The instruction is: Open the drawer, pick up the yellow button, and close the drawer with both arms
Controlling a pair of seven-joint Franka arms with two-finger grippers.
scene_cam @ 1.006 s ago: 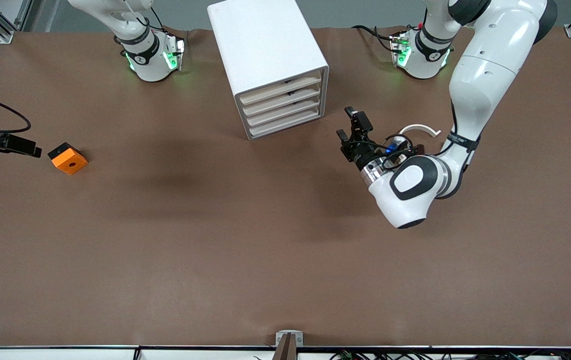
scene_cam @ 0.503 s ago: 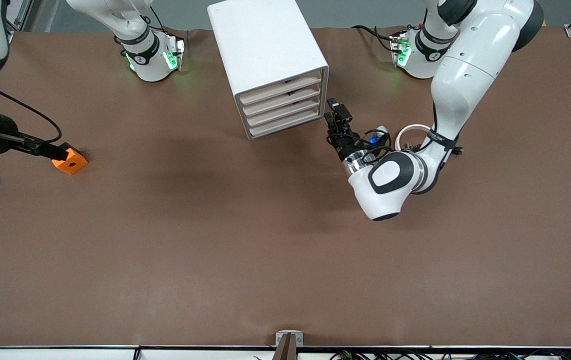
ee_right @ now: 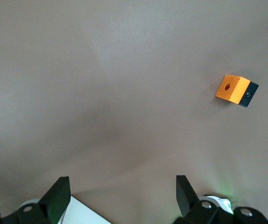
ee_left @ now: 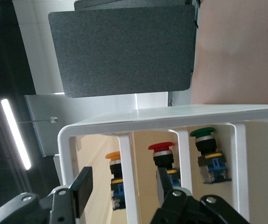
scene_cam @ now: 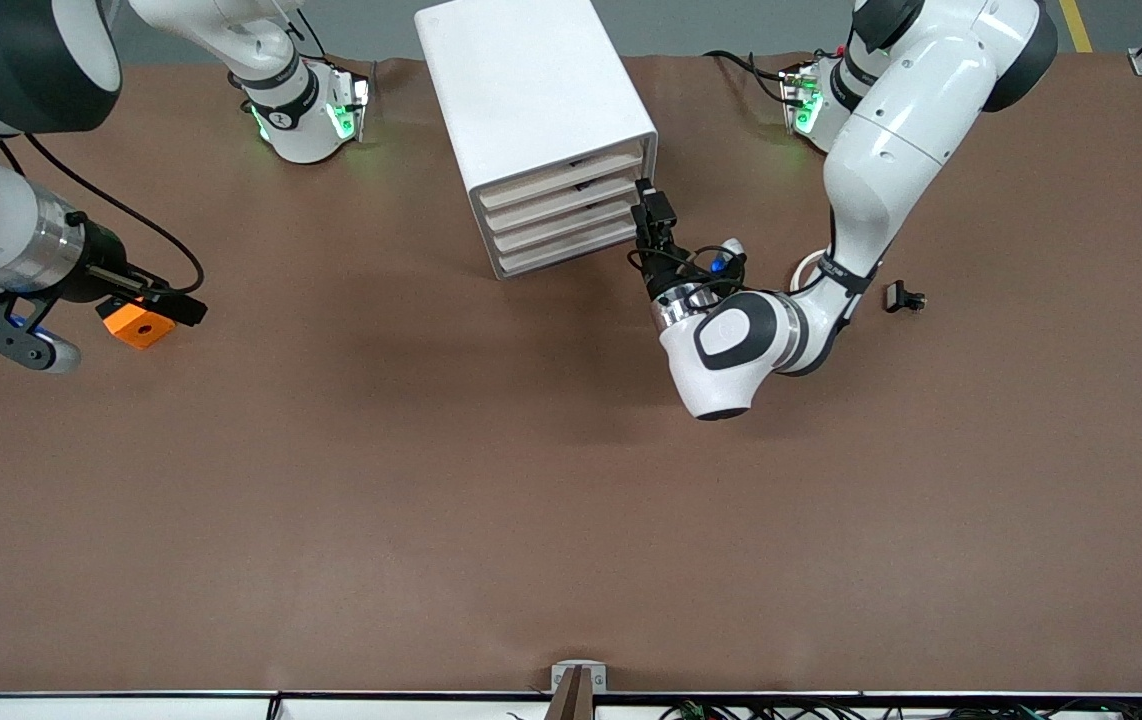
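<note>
the left claw (scene_cam: 653,212), half open at the cabinet (scene_cam: 535,120) near frame top, should square onto one drawer (scene_cam: 563,232) handle before pulling; the right claw (ee_right: 120,196) hangs wide.

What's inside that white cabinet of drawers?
Looking into the white cabinet, the left wrist view shows an orange-capped button, a red-capped button and a green-capped button, one per slot. The rest is covered: the front camera sees only closed beige drawer fronts.
</note>
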